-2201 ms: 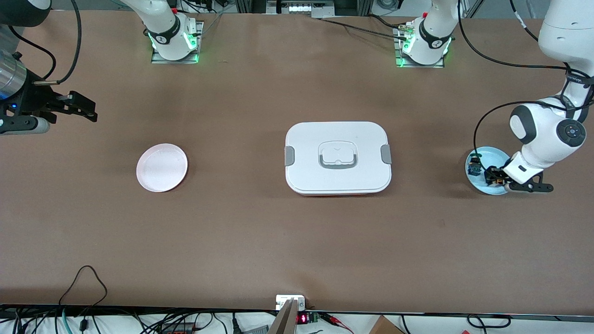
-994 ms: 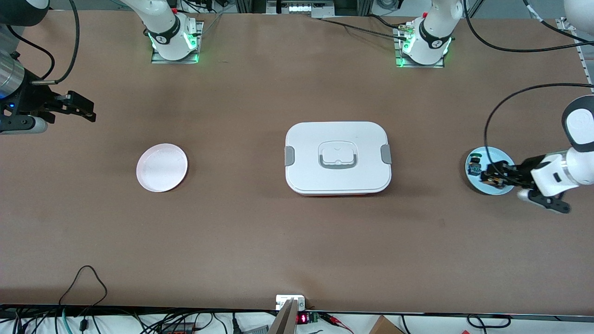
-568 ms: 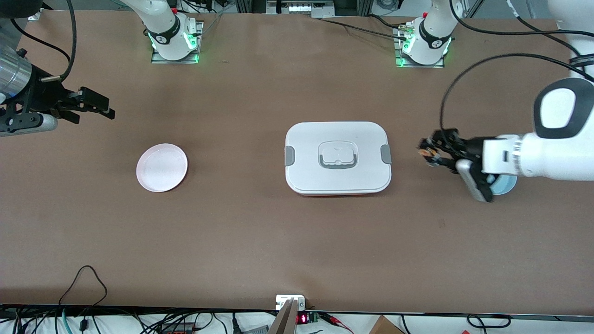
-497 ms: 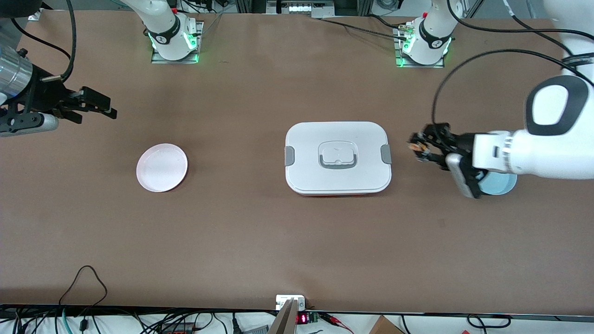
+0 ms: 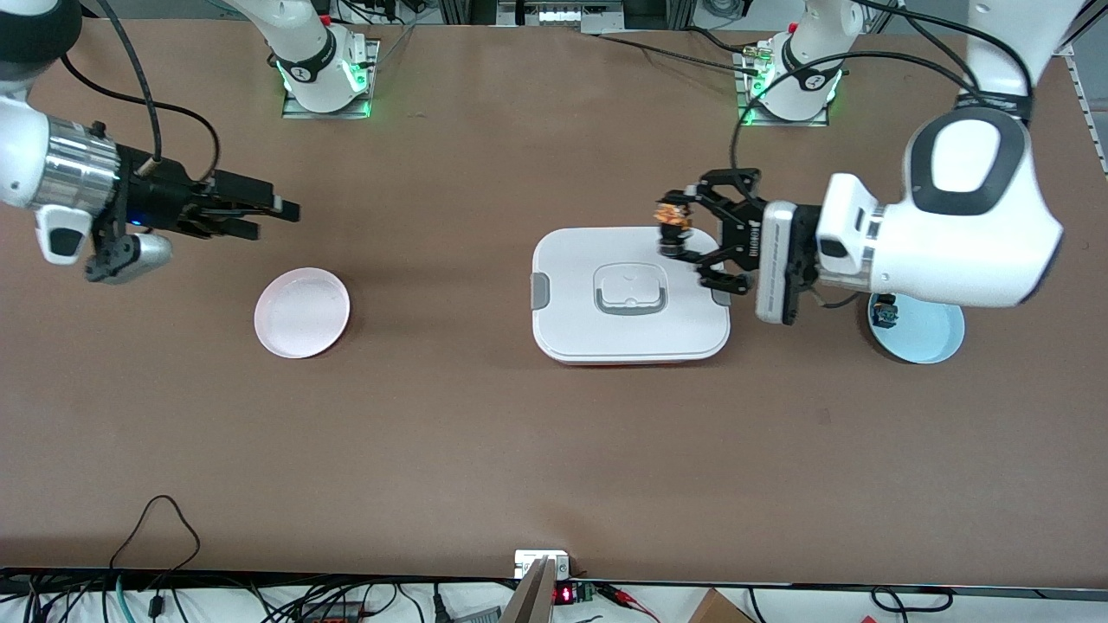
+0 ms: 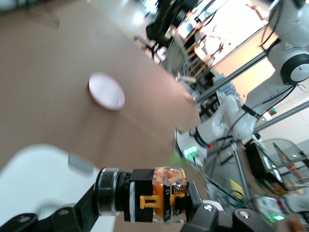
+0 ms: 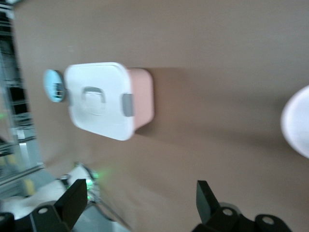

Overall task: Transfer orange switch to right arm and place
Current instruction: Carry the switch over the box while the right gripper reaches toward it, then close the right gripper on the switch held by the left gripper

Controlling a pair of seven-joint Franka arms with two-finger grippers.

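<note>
Two arms, orange switch (image 6: 157,201) marked "12" and "2A"

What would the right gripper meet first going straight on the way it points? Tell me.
Hard to say what the right gripper would meet first; heights are unclear.

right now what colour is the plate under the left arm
Light blue; the front view shows it best.
</note>
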